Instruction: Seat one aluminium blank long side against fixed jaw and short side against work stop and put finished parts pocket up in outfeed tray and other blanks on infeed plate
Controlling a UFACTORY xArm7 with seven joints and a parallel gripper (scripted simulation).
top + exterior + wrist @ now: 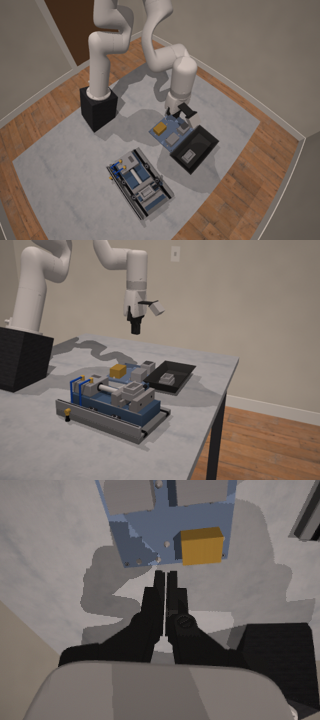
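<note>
Gripper (135, 329) closed, empty, high above infeed plate (129, 367).

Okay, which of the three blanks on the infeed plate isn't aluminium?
The yellow-gold brass blank, at the corner of the infeed plate farthest from the black tray; the other two blanks are plain grey.

Machine-tending workcell in a plain room: vise (113, 402), infeed plate (165, 129), outfeed tray (206, 155) on a grey table (180, 364).

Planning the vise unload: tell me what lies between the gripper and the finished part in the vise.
Exterior view: the shut, empty gripper hangs high; below it toward the finished part stand the brass blank and an aluminium blank.
</note>
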